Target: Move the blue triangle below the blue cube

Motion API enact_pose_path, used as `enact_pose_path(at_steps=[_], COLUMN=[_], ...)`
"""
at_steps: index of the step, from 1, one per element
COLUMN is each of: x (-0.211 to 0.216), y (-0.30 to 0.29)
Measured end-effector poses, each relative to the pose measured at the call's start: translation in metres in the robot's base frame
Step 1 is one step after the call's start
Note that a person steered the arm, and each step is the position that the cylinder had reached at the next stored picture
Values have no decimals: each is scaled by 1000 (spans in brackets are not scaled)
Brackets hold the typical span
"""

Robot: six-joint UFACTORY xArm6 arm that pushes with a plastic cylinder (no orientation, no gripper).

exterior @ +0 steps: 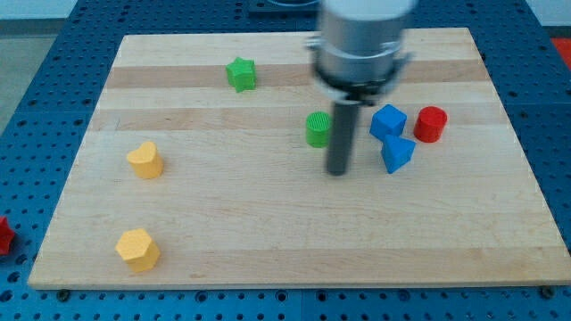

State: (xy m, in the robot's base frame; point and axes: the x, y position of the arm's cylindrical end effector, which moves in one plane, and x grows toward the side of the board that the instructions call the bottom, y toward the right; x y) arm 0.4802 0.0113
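Camera view showed my tip (pixel 337 171) left of the blue triangle (pixel 398 152), which touched the blue cube (pixel 388 120) from below. No fingers existed to open or clench. A rightward push risked driving the triangle past the cube, or knocking the red cylinder (pixel 431 123).

The grey metal arm housing (pixel 363 40) is blurred and cut off by the view's top. The dark rod hides part of the green ribbed cylinder (pixel 316 129). A red object (pixel 4 235) is cut by the view's left edge.

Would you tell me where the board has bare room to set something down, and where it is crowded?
Free: the view's bottom right, below the blue triangle, and the middle, between the yellow blocks and my tip. Crowded: the upper right, where the green cylinder, my tip, blue cube, blue triangle and red cylinder cluster. A green star sits near the top.
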Motion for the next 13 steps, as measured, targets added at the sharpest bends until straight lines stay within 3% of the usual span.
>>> enact_pose_path(at_steps=[1, 2, 3, 4, 6, 13], x=[-45, -68, -17, 9, 62, 31], y=[-56, -41, 28, 53, -58, -104])
